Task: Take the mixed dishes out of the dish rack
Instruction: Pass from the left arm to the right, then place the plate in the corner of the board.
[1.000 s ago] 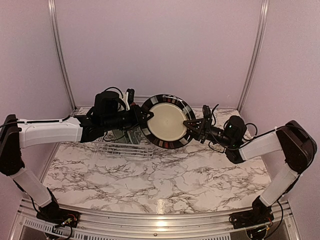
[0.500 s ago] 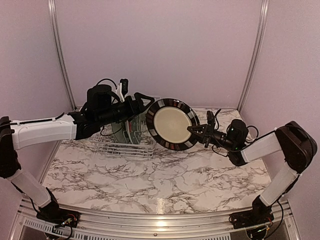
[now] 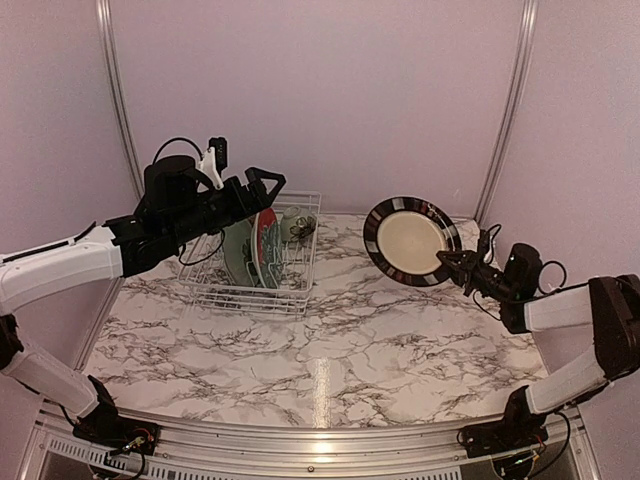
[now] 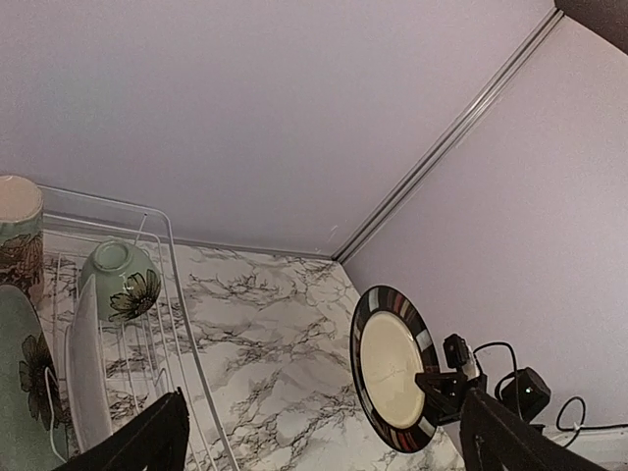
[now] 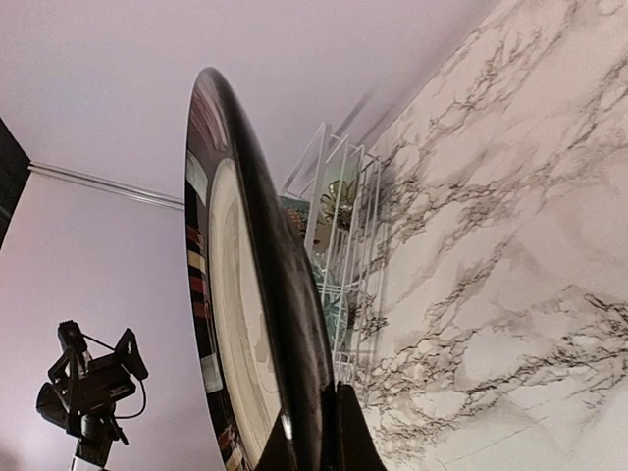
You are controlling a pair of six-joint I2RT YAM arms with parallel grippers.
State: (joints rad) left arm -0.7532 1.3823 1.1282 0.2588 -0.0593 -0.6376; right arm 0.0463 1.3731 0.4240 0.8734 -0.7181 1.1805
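Observation:
The cream plate with the dark striped rim (image 3: 408, 240) hangs upright in the air at the right. My right gripper (image 3: 457, 263) is shut on its lower right rim. In the right wrist view the plate (image 5: 231, 324) stands edge-on, with the right gripper (image 5: 324, 437) pinching its rim. The white wire dish rack (image 3: 290, 300) stands at the back left. It holds a pale green plate (image 3: 238, 255), a small green bowl (image 4: 120, 280) and a cream floral mug (image 4: 18, 231). My left gripper (image 3: 266, 193) hovers open and empty above the rack.
Marble tabletop (image 3: 330, 340) stretches between the rack and the held plate. Pale walls with metal corner posts (image 3: 505, 110) close in the back and sides. A red-rimmed plate (image 3: 266, 248) stands beside the green one in the rack.
My left gripper opened, let go of the striped plate and drew back left over the rack. The right gripper closed on the plate and carried it to the right.

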